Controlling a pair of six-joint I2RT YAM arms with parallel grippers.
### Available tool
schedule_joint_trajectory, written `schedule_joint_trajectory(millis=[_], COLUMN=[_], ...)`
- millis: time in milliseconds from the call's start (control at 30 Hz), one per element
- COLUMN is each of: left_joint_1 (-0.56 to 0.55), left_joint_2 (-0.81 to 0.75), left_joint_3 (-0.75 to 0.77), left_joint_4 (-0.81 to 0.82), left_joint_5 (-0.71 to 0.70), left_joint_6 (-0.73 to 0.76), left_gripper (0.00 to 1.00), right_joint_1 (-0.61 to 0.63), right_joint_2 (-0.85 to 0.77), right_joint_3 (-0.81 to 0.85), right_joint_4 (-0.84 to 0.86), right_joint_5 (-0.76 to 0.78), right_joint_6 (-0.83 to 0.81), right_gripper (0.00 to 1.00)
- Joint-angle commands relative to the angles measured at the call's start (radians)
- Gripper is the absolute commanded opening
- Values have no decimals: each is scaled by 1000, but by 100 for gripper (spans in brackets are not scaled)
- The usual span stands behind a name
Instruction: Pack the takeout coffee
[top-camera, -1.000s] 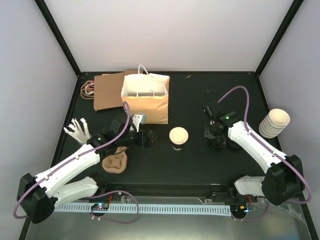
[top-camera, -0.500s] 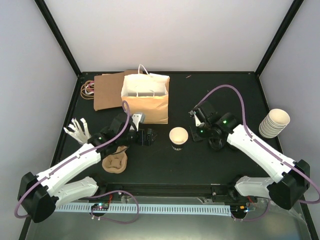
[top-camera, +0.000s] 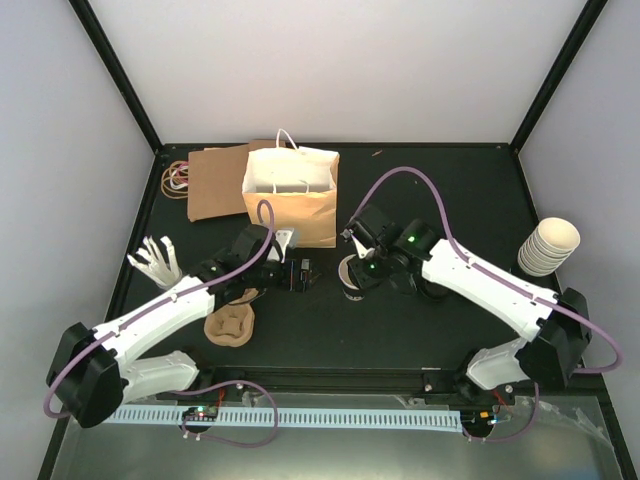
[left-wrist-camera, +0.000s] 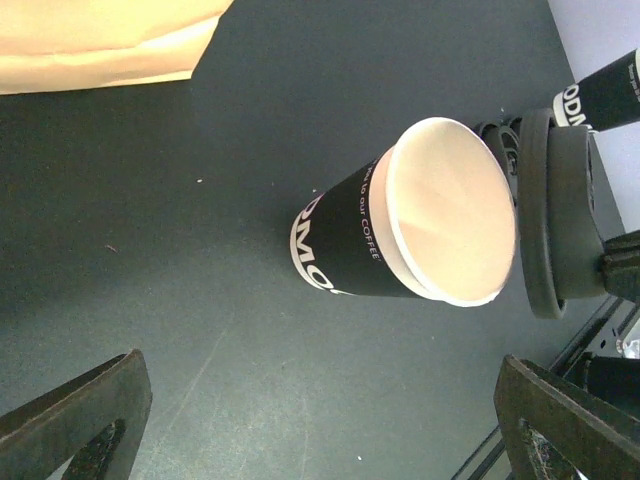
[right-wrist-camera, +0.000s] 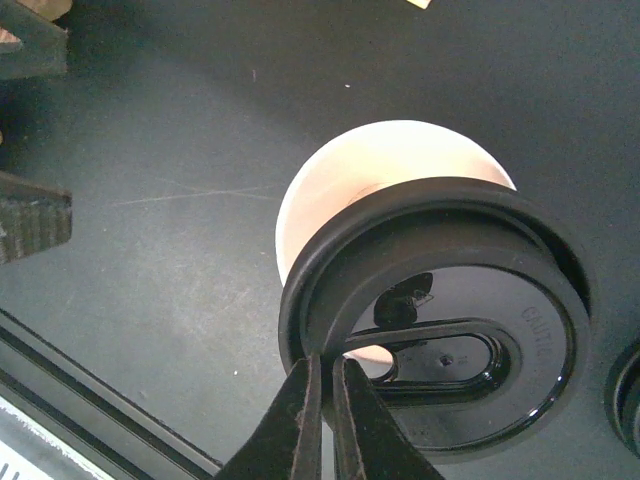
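Between the closed jaws of the right gripper (right-wrist-camera: 325, 362) sits the near rim of a black lid (right-wrist-camera: 450, 330), pinched so that the disc juts out ahead of the fingertips. Past the lid's far edge, and partly under it, stands the dark cup (right-wrist-camera: 345, 185), the takeout coffee. Its cream mouth is uncovered on the side away from those jaws. Seen from the left wrist, the cup is upright on the table (left-wrist-camera: 150, 200). The lid hangs edge-on just over its rim, shifted to one side. Whether lid and rim touch at any point cannot be told. The left gripper (left-wrist-camera: 320, 365) holds its jaws spread wide with nothing in them. The cup stands ahead of them, roughly on the line midway between the two fingers (left-wrist-camera: 80, 410), beyond the fingertips rather than between them. Farther out past the lid, off to one side of the left jaws, a second dark cup (left-wrist-camera: 607, 92) shows part of its lettered wall. A paper bag (top-camera: 290, 200) stands open beyond both pairs of jaws. A pulp tray (top-camera: 230, 324) lies behind the left jaws, just beside that arm. A stack of cream cups (top-camera: 547, 248) sits well apart from the right jaws, out on their right.
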Motion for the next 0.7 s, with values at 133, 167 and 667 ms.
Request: schedule_joint_trajectory(millis=[133,167,667], left_joint_1=[9,11,14], left_joint_2=[4,5,33], left_joint_3=[27,25,12], left_joint_4=[42,44,74], left_joint_5=[38,39,69], left_joint_6=[-7,-8,-4], left_gripper=[96,96,80], right_joint_1=[20,21,50], right_joint_2=[53,56,151], right_joint_3=[54,55,112], right_joint_4=[-28,-27,-36], right_joint_5=[27,25,33], right_joint_6=[-29,-31,-51], right_gripper=[6,6,6])
